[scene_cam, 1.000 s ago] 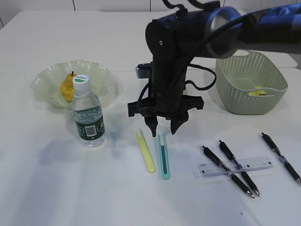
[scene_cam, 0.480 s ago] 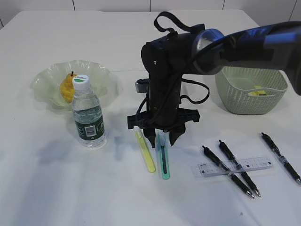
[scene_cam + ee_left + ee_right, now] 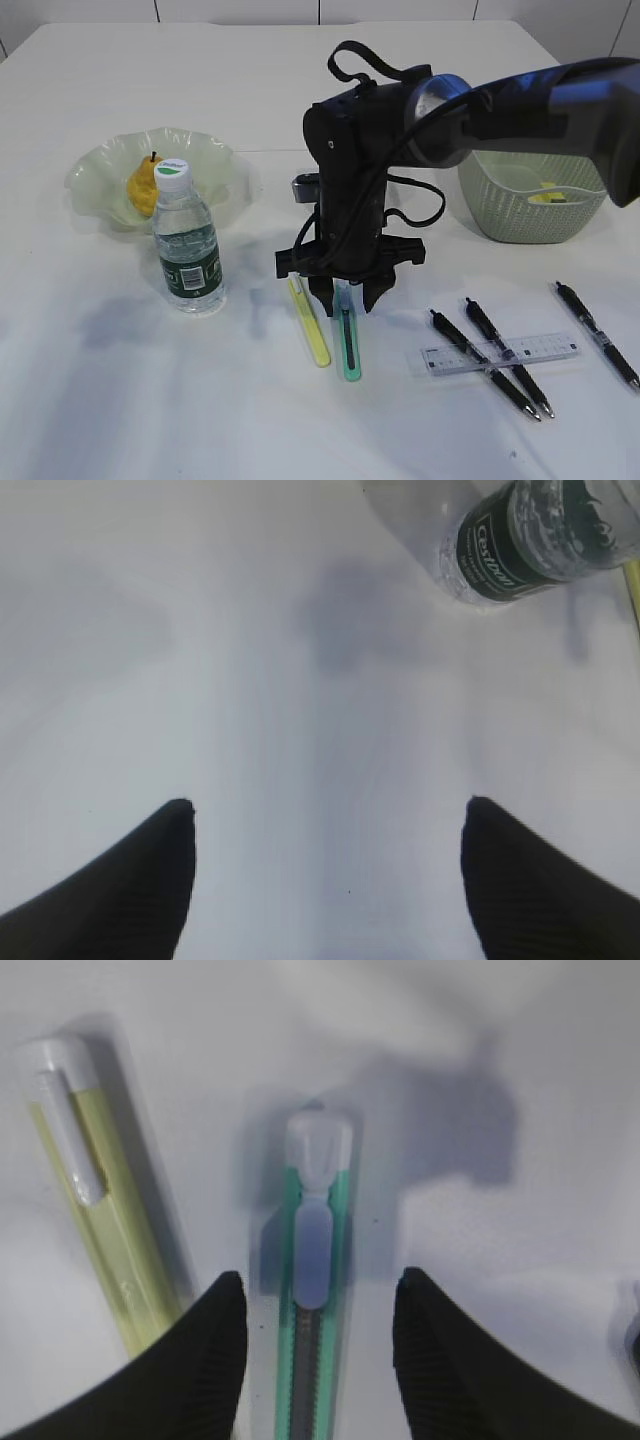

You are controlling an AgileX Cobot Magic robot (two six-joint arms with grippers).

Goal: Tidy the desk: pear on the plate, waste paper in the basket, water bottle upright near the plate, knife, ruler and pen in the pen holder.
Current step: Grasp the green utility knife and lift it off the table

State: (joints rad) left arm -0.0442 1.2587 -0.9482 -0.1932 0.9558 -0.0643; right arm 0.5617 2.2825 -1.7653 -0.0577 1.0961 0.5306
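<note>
My right gripper [image 3: 347,299] is open and low over the table, its fingers on either side of the green utility knife [image 3: 347,345]. In the right wrist view the knife [image 3: 318,1290] lies between the open fingertips [image 3: 318,1305], untouched. A yellow knife [image 3: 311,325] lies just left of it, also in the right wrist view [image 3: 95,1230]. The pear [image 3: 144,185] sits on the glass plate [image 3: 95,170]. The water bottle [image 3: 187,240] stands upright beside the plate. My left gripper [image 3: 325,820] is open over bare table. A clear ruler [image 3: 500,353] lies across two pens [image 3: 485,363].
The green basket [image 3: 533,175] stands at the back right with something yellow inside. A third pen [image 3: 598,335] lies at the far right. The bottle also shows at the top of the left wrist view [image 3: 530,535]. No pen holder is in view.
My right gripper has come down and slightly left, from above the two knives to straddling the green knife's upper end. Nothing else has moved.
</note>
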